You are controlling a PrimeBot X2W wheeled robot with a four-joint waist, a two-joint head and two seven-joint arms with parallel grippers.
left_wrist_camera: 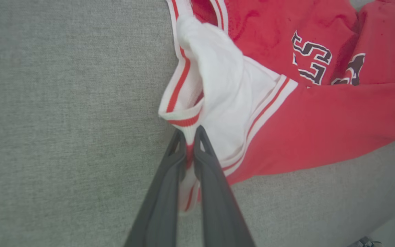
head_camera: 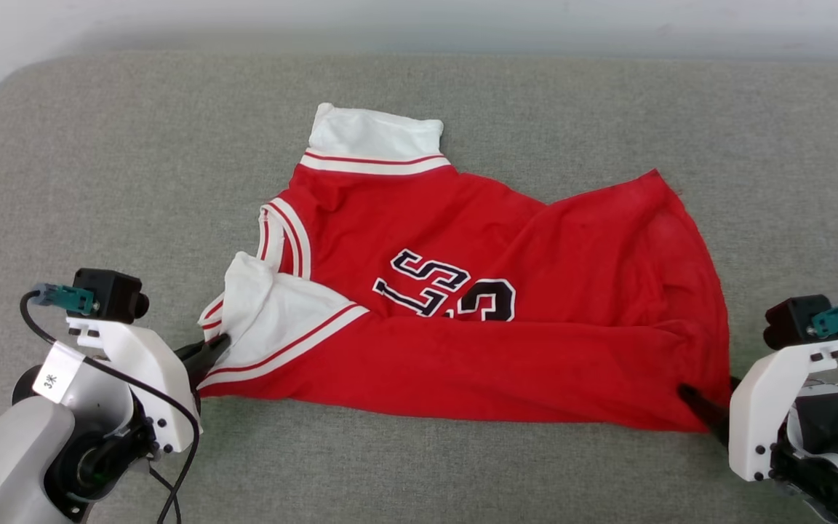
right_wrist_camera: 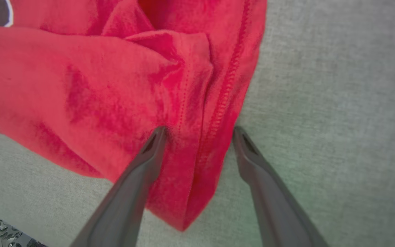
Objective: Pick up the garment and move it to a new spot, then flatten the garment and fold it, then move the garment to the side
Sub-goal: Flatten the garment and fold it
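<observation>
The garment, a red jersey with white sleeves and striped trim, lies half folded on the grey cushion, its black-and-white lettering partly covered by a fold. My left gripper is at its near-left sleeve. In the left wrist view that gripper is shut on the striped cuff of the white sleeve. My right gripper is at the garment's near-right corner. In the right wrist view its fingers stand open, one on each side of the red hem corner.
The grey cushion spreads wide on all sides of the garment. A pale wall runs along its far edge. The cushion's rounded corner is at the far left.
</observation>
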